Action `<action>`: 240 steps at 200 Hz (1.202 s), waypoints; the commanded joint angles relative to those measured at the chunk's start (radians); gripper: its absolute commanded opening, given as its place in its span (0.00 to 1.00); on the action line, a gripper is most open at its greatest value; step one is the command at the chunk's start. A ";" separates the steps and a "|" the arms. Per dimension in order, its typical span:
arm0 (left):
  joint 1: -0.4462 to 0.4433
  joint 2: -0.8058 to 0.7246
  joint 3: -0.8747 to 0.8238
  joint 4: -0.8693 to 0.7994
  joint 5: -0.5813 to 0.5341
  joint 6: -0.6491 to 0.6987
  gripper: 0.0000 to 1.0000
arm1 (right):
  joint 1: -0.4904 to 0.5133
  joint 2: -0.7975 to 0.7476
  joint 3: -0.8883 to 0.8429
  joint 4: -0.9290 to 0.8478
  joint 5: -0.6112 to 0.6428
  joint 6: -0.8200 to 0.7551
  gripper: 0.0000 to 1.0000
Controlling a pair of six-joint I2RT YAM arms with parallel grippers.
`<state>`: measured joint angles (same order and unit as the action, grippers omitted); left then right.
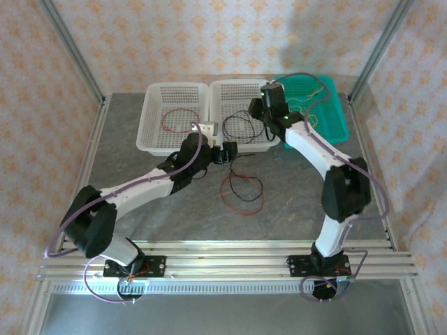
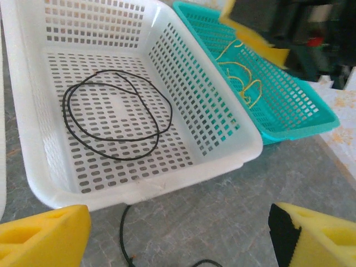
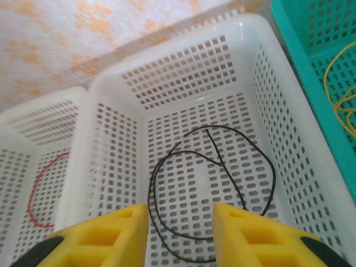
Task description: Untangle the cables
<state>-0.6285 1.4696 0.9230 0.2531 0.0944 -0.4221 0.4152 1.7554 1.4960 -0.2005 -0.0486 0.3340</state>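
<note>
A black cable (image 1: 239, 126) (image 3: 214, 146) (image 2: 164, 103) lies as a loose loop on the floor of the middle white basket (image 1: 237, 87). My right gripper (image 1: 260, 122) (image 3: 181, 233) hovers over that basket, open, with nothing between its yellow fingers. A red cable (image 1: 165, 122) (image 3: 34, 189) rests in the left white basket (image 1: 174, 91). A yellow cable (image 1: 314, 105) (image 2: 245, 83) lies in the teal basket (image 1: 335, 118). On the table a red cable (image 1: 241, 209) and a black cable (image 1: 244, 180) (image 2: 125, 233) still overlap. My left gripper (image 1: 229, 150) (image 2: 178, 239) stands wide open just above them, holding nothing.
The three baskets stand side by side along the back of the grey table (image 1: 293, 202). The middle basket's front rim (image 2: 167, 183) is close ahead of the left gripper. Metal frame posts (image 1: 84, 70) rise at the back corners.
</note>
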 commanded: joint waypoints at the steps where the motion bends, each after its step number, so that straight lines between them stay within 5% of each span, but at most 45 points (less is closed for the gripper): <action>1: -0.016 -0.066 -0.046 -0.022 -0.039 -0.007 0.84 | 0.039 -0.128 -0.135 0.100 0.015 -0.055 0.35; 92: -0.091 -0.231 -0.248 -0.019 -0.094 -0.113 0.83 | 0.145 -0.480 -0.571 0.095 0.008 -0.027 0.33; 121: -0.128 -0.210 -0.266 -0.026 -0.104 -0.126 0.82 | 0.149 -0.540 -0.660 0.021 0.033 0.020 0.25; 240: -0.360 -0.098 -0.346 0.102 -0.188 -0.310 0.80 | 0.212 -0.513 -0.821 -0.192 0.014 0.141 0.23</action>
<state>-0.9600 1.3685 0.6071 0.2684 -0.0471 -0.6655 0.6064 1.2118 0.7029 -0.3630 -0.0383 0.4461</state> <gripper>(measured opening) 0.804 0.229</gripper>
